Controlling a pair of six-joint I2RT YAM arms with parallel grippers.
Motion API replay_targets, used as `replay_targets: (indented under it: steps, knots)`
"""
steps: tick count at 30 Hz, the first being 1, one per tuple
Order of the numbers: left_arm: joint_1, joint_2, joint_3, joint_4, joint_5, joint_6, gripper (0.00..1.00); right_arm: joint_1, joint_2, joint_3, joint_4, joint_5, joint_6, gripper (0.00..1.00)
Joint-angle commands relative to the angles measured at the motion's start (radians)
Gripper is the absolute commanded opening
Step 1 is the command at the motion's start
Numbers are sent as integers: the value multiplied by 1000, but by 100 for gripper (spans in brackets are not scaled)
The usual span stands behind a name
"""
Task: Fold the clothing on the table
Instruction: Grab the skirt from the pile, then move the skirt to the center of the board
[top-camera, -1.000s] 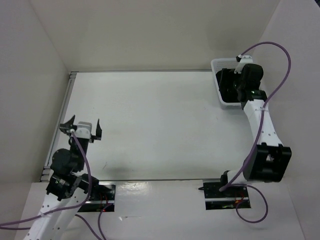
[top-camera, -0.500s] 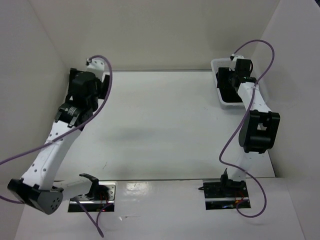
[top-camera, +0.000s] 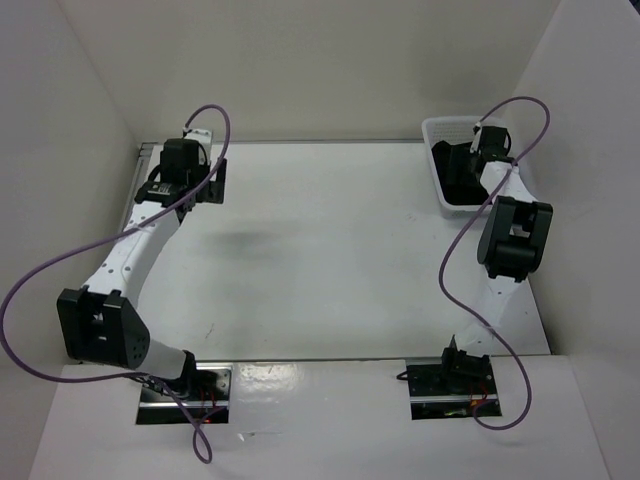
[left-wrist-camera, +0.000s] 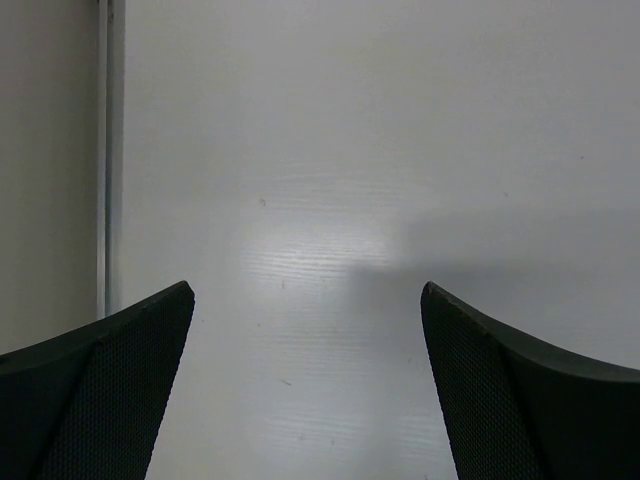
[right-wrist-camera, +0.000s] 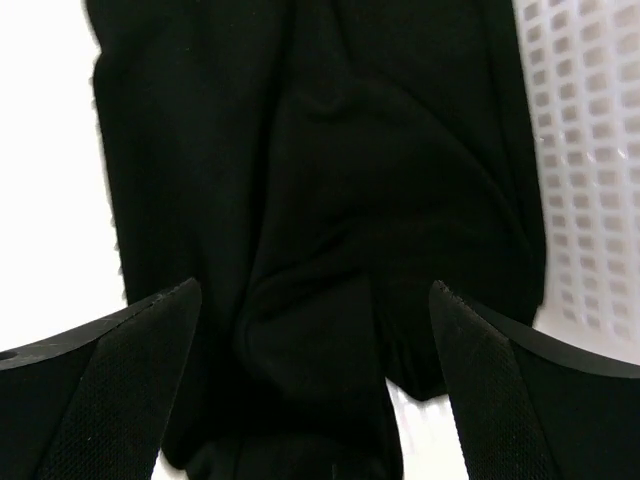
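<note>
Clothing (right-wrist-camera: 330, 180) sits bunched in the white mesh basket (right-wrist-camera: 590, 150) at 1 o'clock on the table (top-camera: 320, 260), not yet out. Looks soft, light and floppy, so it will likely sag and drag when lifted. Best to pinch a raised fold or edge, not the deep middle. Right end effector (right-wrist-camera: 312, 290) hangs just above it, jaws apart, nothing held. Left end effector (left-wrist-camera: 307, 290) at 10 o'clock over the table, jaws apart too. Basket wall could snag the fabric coming out.
</note>
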Motion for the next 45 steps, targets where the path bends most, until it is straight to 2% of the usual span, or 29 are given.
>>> replay_targets:
  steps: [1, 5, 9, 11, 13, 14, 16, 17, 18, 25, 31, 35, 39, 43, 45]
  knots:
    - [0, -62, -7, 96, 54, -75, 100, 6, 68, 68, 15, 26, -9, 99]
    - [9, 20, 95, -30, 54, -103, 100, 6, 154, 108, 15, 37, -18, 99]
    - [9, 98, 144, -133, 111, -129, 100, 6, 211, 131, 33, 59, -18, 99]
    - [9, 121, 158, -153, 145, -139, 100, 6, 222, 131, 33, 59, -18, 91]
    - [9, 139, 167, -162, 154, -152, 100, 6, 231, 131, 33, 68, -29, 77]
    - [18, 139, 167, -162, 174, -152, 100, 15, 231, 131, 33, 68, -29, 54]
    - [18, 126, 167, -153, 183, -152, 100, 15, 220, 131, 33, 68, -38, 24]
    - [18, 117, 152, -144, 183, -143, 100, 15, 207, 131, 33, 68, -38, 3]
    - [18, 94, 143, -135, 183, -143, 100, 15, 197, 131, 42, 77, -38, 0]
    - [18, 8, 69, -92, 202, -123, 100, 15, 30, 96, 62, 40, -48, 0]
    - [18, -38, 65, -119, 221, -94, 100, 15, -108, 177, 9, -76, -25, 0]
    - [18, -130, 33, -116, 221, -64, 100, 25, -191, 236, -46, -142, -15, 0]
    - [18, -215, -38, -79, 212, -55, 100, 77, -257, 275, -88, -216, -5, 0]
    - [18, -287, -96, -58, 203, -37, 100, 179, -321, 303, -137, -256, -5, 0]
    - [18, -299, -115, -58, 203, -28, 100, 273, -361, 303, -162, -256, -18, 0]
